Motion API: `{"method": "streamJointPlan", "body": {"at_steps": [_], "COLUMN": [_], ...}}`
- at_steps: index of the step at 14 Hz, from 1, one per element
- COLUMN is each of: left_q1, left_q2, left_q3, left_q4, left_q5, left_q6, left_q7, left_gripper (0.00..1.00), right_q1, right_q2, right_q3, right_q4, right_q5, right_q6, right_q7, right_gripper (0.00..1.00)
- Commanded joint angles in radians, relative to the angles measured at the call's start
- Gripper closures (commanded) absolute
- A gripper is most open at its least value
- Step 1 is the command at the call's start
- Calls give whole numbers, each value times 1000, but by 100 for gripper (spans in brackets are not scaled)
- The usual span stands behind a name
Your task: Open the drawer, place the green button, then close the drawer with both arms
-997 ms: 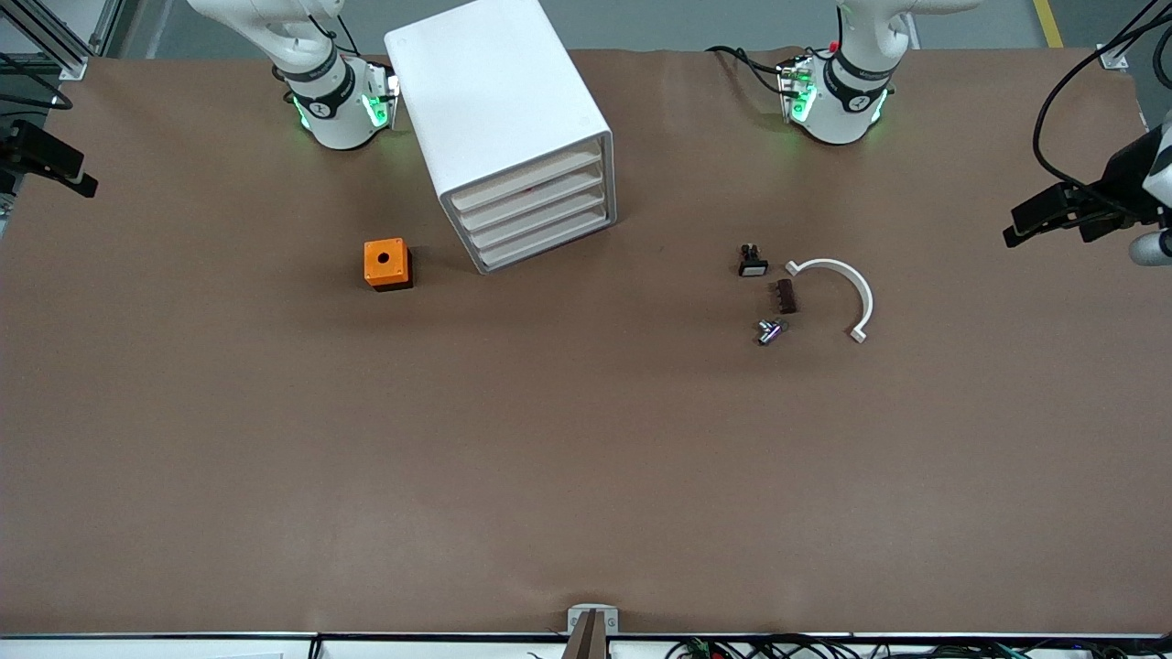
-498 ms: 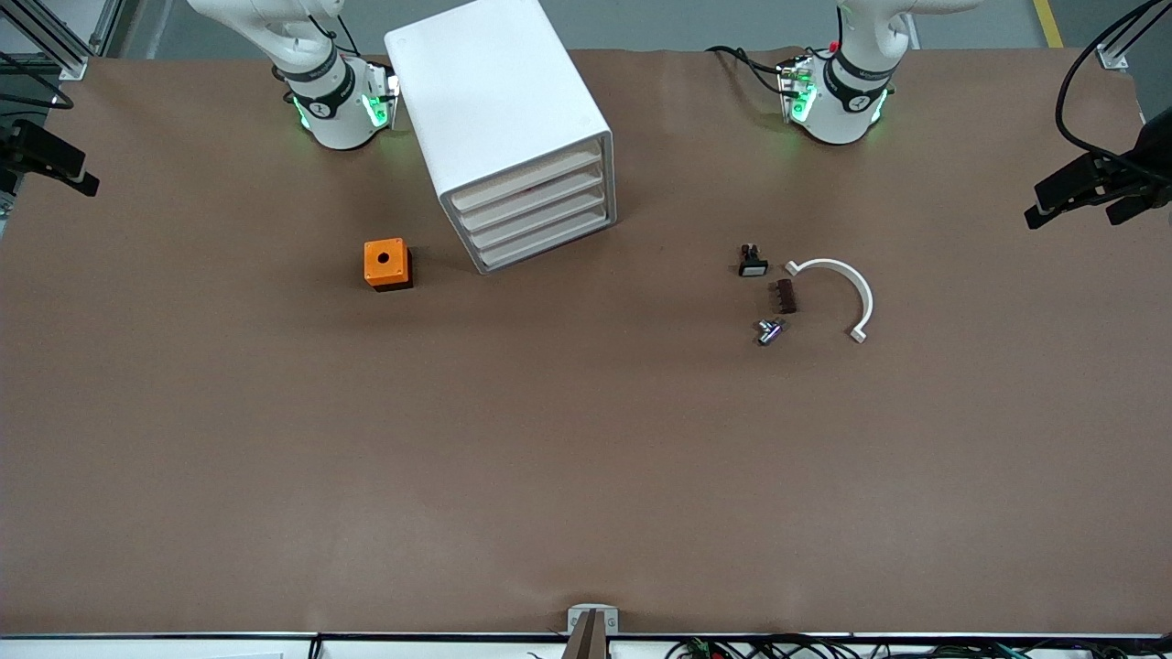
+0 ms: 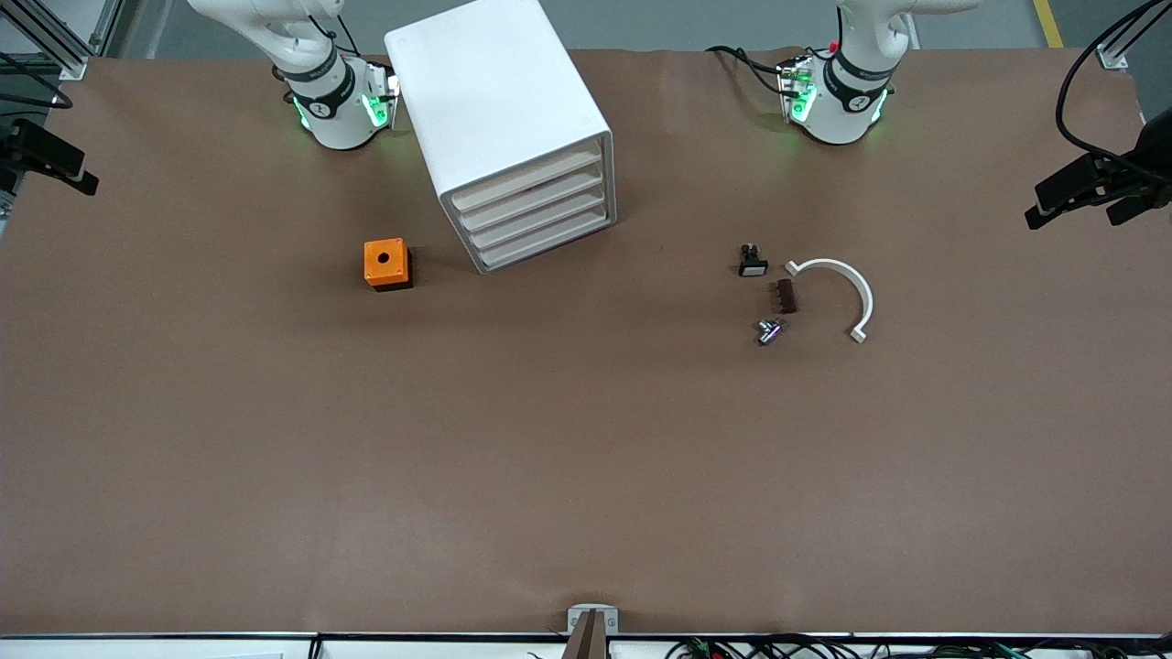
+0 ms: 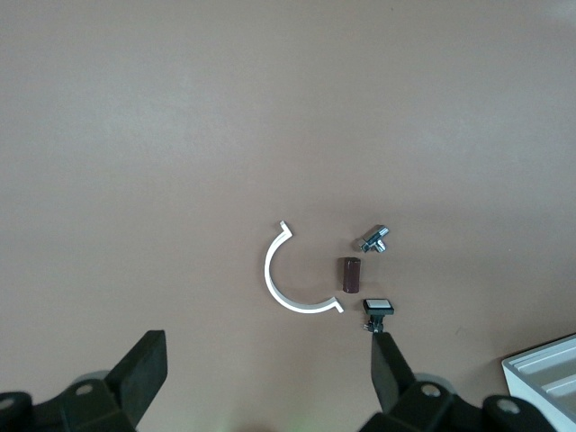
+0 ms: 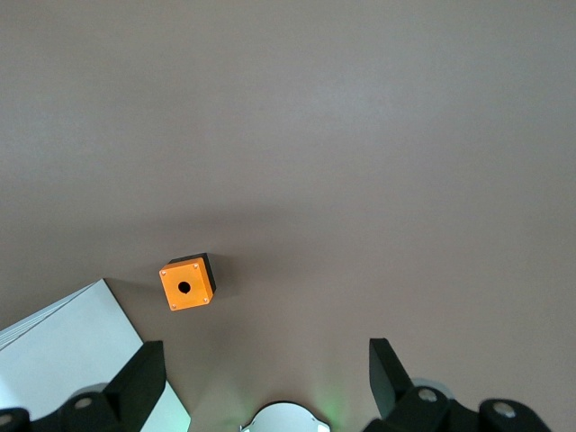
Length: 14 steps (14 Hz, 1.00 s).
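- Two arms are standing at the bench's (image 3: 586, 476) edge farthest from the front camera: the right arm (image 3: 334, 105) and the left arm (image 3: 838, 96).
- The left hand (image 4: 267, 349) is hanging high over the left arm's end of the bench, its two fingers (image 4: 144, 369) spread wide and gripping nothing.
- The right hand (image 5: 263, 349) is hanging high over the right arm's end, also spread wide and gripping nothing.
- One white cabinet (image 3: 499, 110) is sitting between the two bases, closer to the right arm's, with its front angled toward the left arm's end.
- All four of its drawers (image 3: 536, 215) are sitting flush with the front.
- One orange box (image 3: 386, 264) with a round hole on top is resting beside the cabinet, toward the right arm's end.
- Four small parts are lying in a cluster toward the left arm's end, well apart from the cabinet.
- The button (image 3: 769, 330), one tiny piece, is lying nearest the front camera of the four; its colours are not showing clearly.
- One brown block (image 3: 786, 296) is lying just beside it.
- One black switch (image 3: 753, 261) with a white face is lying farthest from the camera.
- One white arc (image 3: 847, 286) is curving around the brown block, on the side toward the left arm's end.
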Motion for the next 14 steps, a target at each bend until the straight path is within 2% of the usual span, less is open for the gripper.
{"method": "streamJointPlan", "body": {"at_steps": [1,14], "left_q1": [5,8], "left_q2": [10,45], "left_q3": [-7,-7], "left_q4": [24,25], "left_q5": [22,21], "left_q6": [-20,-20], "left_q7": [9,15], "left_gripper": [0,0], "right_q1": [-8,-1], "right_q2": [-9,-10], "right_q3": [0,8], "right_q4": [-2,0], "right_q5": [-7,-16], "right_q6": [-1,-1], "right_q7": [3,3], "right_gripper": [0,0]}}
